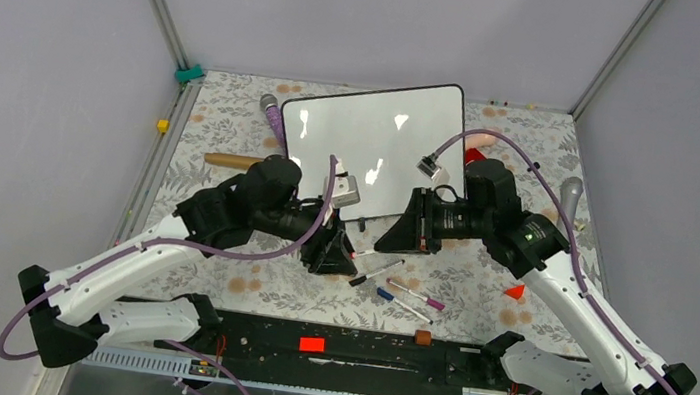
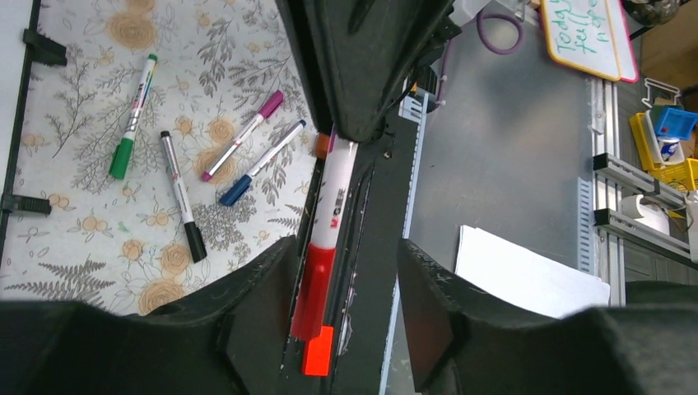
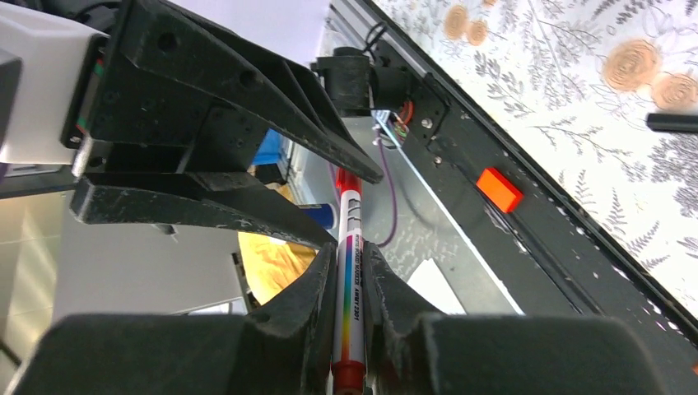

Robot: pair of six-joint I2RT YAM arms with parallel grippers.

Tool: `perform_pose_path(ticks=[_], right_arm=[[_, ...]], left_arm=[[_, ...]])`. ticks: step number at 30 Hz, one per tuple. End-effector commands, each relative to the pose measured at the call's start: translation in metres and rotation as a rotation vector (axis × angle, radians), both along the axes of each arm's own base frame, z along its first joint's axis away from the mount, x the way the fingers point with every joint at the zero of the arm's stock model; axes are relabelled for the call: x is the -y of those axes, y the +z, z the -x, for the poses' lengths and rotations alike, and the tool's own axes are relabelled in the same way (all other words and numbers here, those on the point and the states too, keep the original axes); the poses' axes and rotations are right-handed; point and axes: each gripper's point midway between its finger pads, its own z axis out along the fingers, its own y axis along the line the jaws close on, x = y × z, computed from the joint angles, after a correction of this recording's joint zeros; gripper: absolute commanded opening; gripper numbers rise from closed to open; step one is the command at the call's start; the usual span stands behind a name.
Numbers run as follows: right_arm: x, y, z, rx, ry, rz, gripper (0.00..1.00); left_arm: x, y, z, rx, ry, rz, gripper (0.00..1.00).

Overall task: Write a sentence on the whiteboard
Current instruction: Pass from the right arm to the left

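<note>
The whiteboard (image 1: pixel 372 150) lies toward the back of the tabletop (image 1: pixel 224 122) in the top view, blank, no writing on it yet. In front of it the left end effector (image 1: pixel 337 253) and right end effector (image 1: pixel 410 227) meet nose to nose. Left wrist view: fingers spread, released, with the red marker (image 2: pixel 329 222) and its red cap (image 2: pixel 313 288) between them, closer to one finger. Right wrist view: clenched on the marker's barrel. This looks like uncapping, so centre the cap, squeeze only the cap, and pull straight along the barrel
</note>
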Motion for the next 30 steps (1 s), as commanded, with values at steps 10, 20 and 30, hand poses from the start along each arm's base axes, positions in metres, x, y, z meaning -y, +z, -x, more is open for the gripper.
perform_pose_path(ticks=[10, 20, 30], right_arm=[[-0.015, 0.044, -0.003, 0.027, 0.030, -0.188, 0.00], [-0.008, 0.051, 0.001, -0.008, 0.074, -0.212, 0.00], [-0.009, 0.049, -0.002, -0.013, 0.056, -0.205, 0.00]], left_arm=[[0.001, 0.029, 0.002, 0.030, -0.072, 0.114, 0.37], [-0.006, 0.042, 0.011, 0.037, -0.121, 0.175, 0.35], [-0.006, 0.041, 0.014, 0.030, -0.146, 0.170, 0.00]])
